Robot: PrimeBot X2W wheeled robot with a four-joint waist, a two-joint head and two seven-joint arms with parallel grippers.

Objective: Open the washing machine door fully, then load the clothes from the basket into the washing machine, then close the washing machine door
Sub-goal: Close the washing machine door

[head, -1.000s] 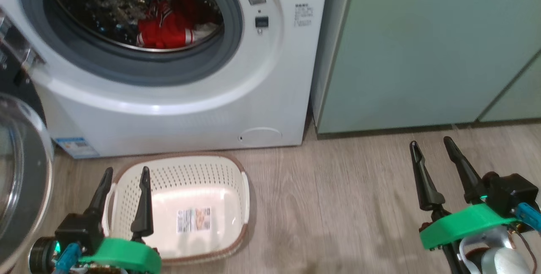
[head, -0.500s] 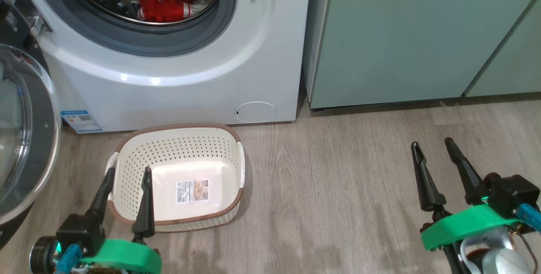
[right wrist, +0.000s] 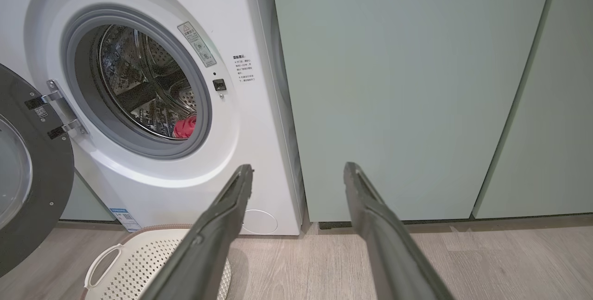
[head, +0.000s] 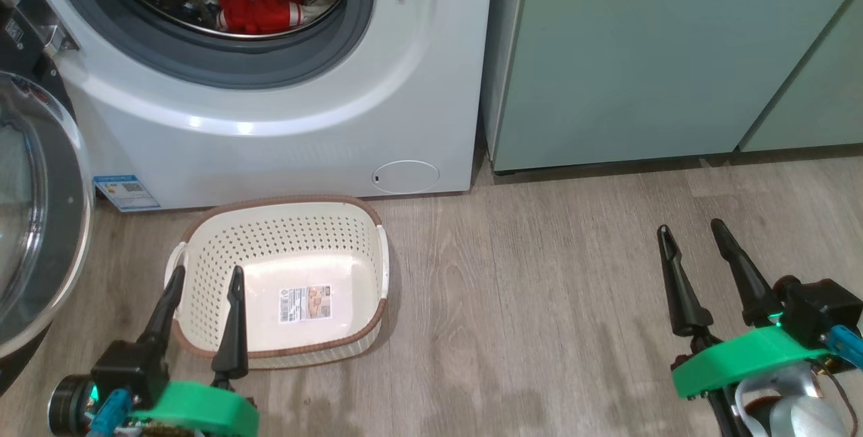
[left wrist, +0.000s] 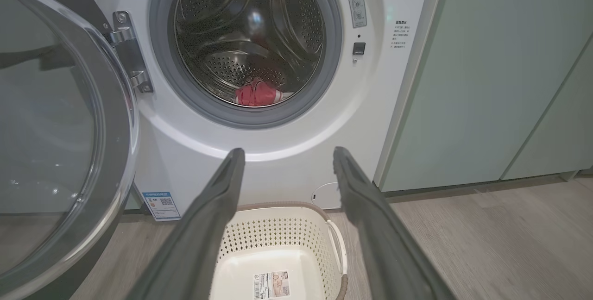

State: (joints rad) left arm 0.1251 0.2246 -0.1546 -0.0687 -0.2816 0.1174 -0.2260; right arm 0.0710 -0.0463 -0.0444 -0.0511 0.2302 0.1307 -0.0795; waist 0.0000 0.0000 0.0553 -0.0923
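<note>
Jaws on left gripper [head: 207,272] and right gripper [head: 690,226] were found wide open and empty; with clothes [head: 259,9] lodged in the washing machine [head: 270,140] and basket [head: 283,241] emptied, the swung-out door [left wrist: 55,119] was judged rigid and glossy-slick, best pushed on its black ring far from the hinge [left wrist: 129,54].

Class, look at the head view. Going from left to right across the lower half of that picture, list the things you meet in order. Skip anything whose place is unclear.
washing machine door → basket → right gripper
</note>
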